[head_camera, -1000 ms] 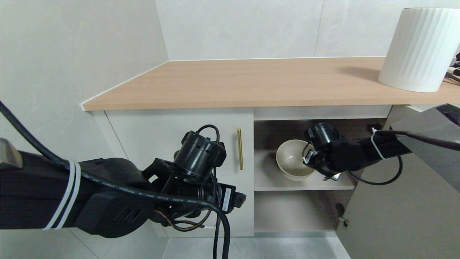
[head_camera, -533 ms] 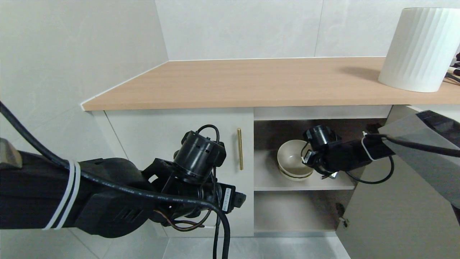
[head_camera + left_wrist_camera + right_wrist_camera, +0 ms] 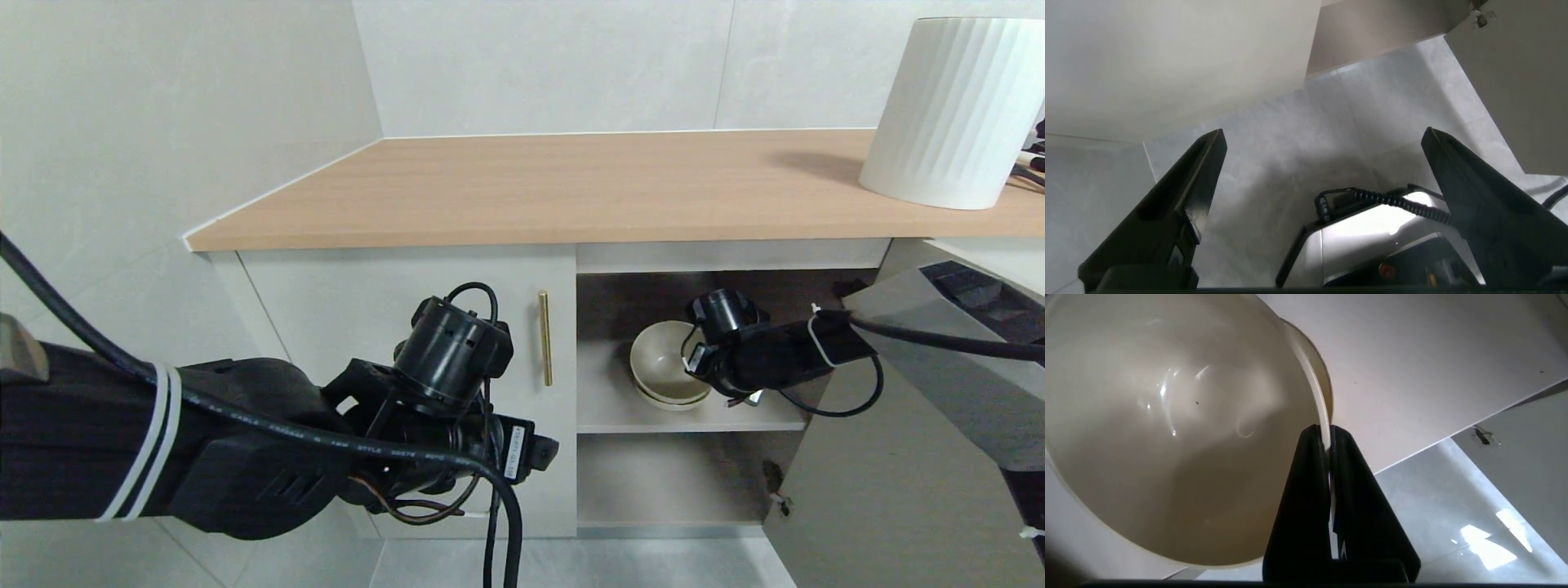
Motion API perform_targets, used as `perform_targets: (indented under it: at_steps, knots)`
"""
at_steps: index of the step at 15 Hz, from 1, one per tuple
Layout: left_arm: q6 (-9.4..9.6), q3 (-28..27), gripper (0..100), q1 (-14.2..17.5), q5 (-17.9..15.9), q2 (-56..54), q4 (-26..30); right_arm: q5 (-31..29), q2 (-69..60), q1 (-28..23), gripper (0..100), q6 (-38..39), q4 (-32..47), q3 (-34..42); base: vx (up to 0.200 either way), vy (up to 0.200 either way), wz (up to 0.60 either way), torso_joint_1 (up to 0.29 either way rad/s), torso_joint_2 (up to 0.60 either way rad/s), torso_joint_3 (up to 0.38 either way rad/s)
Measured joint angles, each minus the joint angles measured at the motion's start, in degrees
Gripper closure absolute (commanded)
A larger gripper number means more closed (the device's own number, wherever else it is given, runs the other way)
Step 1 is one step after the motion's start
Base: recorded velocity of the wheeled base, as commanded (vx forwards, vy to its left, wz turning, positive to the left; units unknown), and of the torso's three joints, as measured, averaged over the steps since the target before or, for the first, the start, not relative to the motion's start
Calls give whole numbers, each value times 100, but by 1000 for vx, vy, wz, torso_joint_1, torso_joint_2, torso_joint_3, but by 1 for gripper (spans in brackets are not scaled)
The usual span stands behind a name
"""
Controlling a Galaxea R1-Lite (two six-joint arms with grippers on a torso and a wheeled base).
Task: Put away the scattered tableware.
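Right wrist view: right gripper clamped on bowl rim, one finger inside, one outside. Head view: bowl sits nested on second bowl on upper cabinet shelf. Step: placing, seemingly seated. Next: release rim, back straight out of cabinet without dragging stack. Left gripper spread wide, empty, above floor.

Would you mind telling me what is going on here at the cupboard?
The right gripper is shut on the rim of a beige bowl inside the open cupboard. That bowl sits in a second bowl on the upper shelf, so it looks placed but not yet released. The left gripper is open and holds nothing, out in front of the closed door.
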Motion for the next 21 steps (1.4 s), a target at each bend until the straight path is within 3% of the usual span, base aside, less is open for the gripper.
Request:
perform_targets:
  at_steps: [6,7,14,17,21]
  knots:
    - [2,2,0,6,4,-1,-2,2,78,-11,100,-26,2,-52,0,0,0,0,0,0]
    - [0,0,0,9,4,-1,-4,0,83,-9,0,-46,7,-66,0,0,0,0,0,0]
    - [-9,2,0,9,6,-1,-4,35,61,82,0,-91,34,-30,0,0,0,0,0,0]
    - [-146,-26,0,9,0,-1,-4,88,-96,193,0,-90,35,157,0,0,0,0,0,0]
    - [-156,-10,0,41,30,-33,-235,611,-647,369,0,-378,45,807,0,0,0,0,0,0]
